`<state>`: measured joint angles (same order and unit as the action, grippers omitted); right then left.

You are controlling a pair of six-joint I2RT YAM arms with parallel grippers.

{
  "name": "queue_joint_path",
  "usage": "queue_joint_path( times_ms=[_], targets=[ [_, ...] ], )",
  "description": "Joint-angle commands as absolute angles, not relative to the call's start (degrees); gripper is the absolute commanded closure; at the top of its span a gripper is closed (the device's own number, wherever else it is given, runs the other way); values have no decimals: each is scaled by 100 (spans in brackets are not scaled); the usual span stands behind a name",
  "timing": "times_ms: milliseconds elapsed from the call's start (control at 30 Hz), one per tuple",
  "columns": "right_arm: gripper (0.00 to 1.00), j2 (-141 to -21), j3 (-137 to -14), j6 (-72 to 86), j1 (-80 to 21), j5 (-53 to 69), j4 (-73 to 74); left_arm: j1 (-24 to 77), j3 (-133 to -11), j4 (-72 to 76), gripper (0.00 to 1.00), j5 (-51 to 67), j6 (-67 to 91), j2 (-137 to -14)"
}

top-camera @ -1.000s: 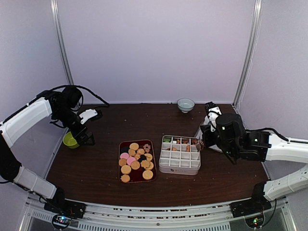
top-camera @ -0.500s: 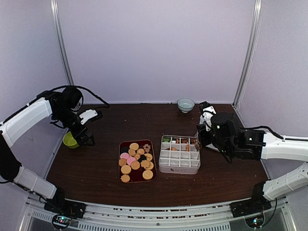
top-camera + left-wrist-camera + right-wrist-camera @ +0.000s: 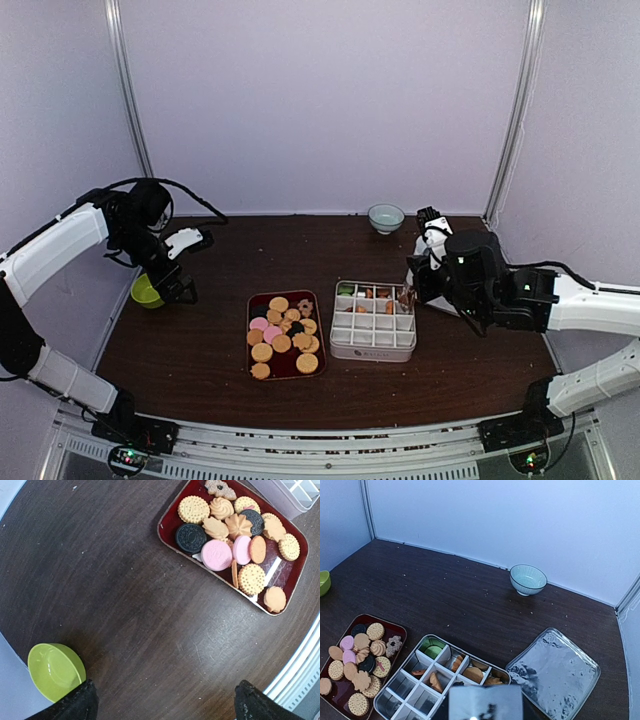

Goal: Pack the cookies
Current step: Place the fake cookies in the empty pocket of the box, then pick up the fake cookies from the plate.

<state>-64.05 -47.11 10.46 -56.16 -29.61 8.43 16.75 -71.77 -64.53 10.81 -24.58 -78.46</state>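
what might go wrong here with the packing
The right gripper sits at the far row of the divided box, where cells already hold cookies; a drop may land on a divider. The lid lies right beside the box and might get nudged. Cookies on the tray overlap, so a pick could drag neighbours.

Most cookies [image 3: 283, 333] are lying in a tray [image 3: 285, 370] on the counter [image 3: 210, 330]. A divided box [image 3: 372, 352], holding a few in its back row, is sitting just right. A lid [image 3: 554, 672] is lying right of that, a bowl [image 3: 386, 217] behind, a second bowl [image 3: 145, 292] far left.

High rear overview, two closer wrist views, cookies [image 3: 284, 335] [image 3: 216, 555] [image 3: 375, 631] common to all.
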Motion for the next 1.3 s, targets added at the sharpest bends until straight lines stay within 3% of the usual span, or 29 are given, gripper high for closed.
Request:
queue_joint_path(
  times_ms=[0,633,1000,1267],
  targets=[
    [76,-6298,-4976,1033,-5597,-2943,767,1633,-7228,-6386,2,1204,-2452,-7812],
    [66,-6426,-4967,931,-5598,-3015,831,1635,-7297,-6423,2,1266,-2443,-7831],
    [76,-6110,-5261,888,-5681,-2872,863,1636,-7330,-6453,2,1265,-2451,-7840],
    [76,-6689,-5959,954,-6611,-2864,839,1597,-7317,-6420,2,1238,-2447,-7815]
  ],
)
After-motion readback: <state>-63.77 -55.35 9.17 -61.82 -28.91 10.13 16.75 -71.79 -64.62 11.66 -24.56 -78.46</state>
